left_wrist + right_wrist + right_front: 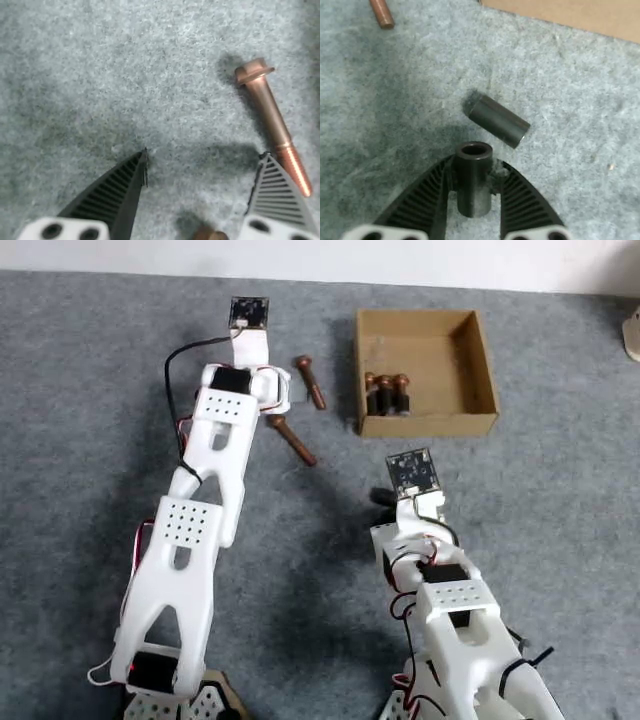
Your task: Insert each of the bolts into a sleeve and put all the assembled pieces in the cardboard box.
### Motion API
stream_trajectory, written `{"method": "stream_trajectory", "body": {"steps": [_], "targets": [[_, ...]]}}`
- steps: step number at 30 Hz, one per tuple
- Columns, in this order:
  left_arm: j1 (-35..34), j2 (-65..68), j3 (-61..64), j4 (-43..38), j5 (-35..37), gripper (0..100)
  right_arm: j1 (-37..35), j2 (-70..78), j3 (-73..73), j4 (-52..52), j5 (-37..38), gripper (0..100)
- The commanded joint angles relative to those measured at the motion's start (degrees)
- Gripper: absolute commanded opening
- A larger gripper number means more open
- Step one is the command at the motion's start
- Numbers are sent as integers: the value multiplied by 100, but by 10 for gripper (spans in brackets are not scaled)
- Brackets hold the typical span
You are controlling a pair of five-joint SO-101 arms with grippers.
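**Right pincer (475,162) clamped on a sleeve, roughly three of five done**

So the right pincer was closest to the arm bases and had a dark sleeve (472,187) squeezed between its fingers. The sleeve stood upright with its open bore facing up. A second sleeve (498,121) lay on its side on the tabletop (80,390) just past it, apart from the held one.

Further out, the left pincer (205,157) hung over bare tabletop with its fingers spread wide and nothing between them. Two copper bolts sat right by it. The near bolt (291,438) lay at an angle next to the arm, and the far bolt (310,382) lay a bit beyond it. Neither bolt had a sleeve on it, and one ran just beside a fingertip in the left wrist view.

Farthest back was the cardboard box (478,365). It had three assembled pieces (386,392) bunched against its near-left wall.

My read is that three were boxed and two bolts and two sleeves were left. One of those sleeves was already gripped and looked ready to take a bolt.

The surface was a grey, fuzzy, carpet-like covering. A pale strip ran along the far edge, probably a wall or the floor, but I couldn't tell which.
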Motion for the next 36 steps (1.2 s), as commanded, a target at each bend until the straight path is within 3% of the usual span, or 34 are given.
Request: {"method": "stream_trajectory", "body": {"steps": [1, 8, 14, 16, 23, 28, 30, 36], "targets": [[171, 66, 145, 413, -79, 336, -31, -13, -101, -136, 79, 5], [180, 84, 145, 633, -97, 316, -31, -13, -101, -136, 79, 5], [119, 40, 127, 668, -114, 51, -31, -4, -92, -136, 79, 5], [22, -84, -154, 923, -123, 13, -31, -4, -92, -136, 79, 5], [13, -523, -1745, 2637, -114, 172, -31, -4, -92, -136, 79, 5], [-57, -558, -1851, 2910, -88, 307, -31, -4, -92, -136, 79, 5], [-127, -558, -1851, 2919, -18, 313, -31, -4, -92, -136, 79, 5], [-13, -620, -1859, 2919, 1248, 209, -31, -4, -92, -136, 79, 5]]}}
